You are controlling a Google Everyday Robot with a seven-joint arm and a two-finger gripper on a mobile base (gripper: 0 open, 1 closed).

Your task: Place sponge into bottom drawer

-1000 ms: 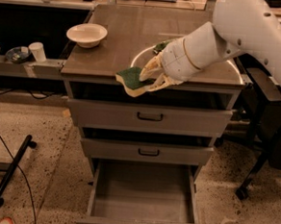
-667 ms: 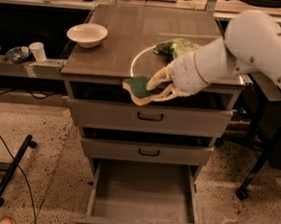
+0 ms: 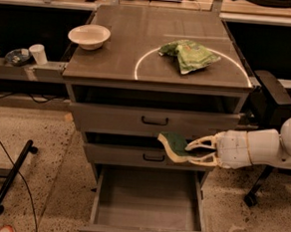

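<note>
The sponge (image 3: 172, 144), dark green on top with pale yellow foam beneath, is held in my gripper (image 3: 193, 150). The gripper is shut on it and reaches in from the right, in front of the middle drawer (image 3: 118, 155). The sponge hangs above the open bottom drawer (image 3: 147, 200), over its back right part. The bottom drawer is pulled out, with a plain grey tray interior and nothing in it.
On the cabinet top (image 3: 115, 46) stand a white bowl (image 3: 89, 35) at the left and a light-green wrinkly plastic bag (image 3: 188, 54) at the right. The top drawer (image 3: 154, 121) is partly open. An office chair (image 3: 266, 96) stands at the right, a black bar (image 3: 10, 178) lies on the floor at the left.
My arm has dropped from the cabinet-top edge down to the middle drawer's level, carrying the sponge down and to the right. The bag is now uncovered on the top.
</note>
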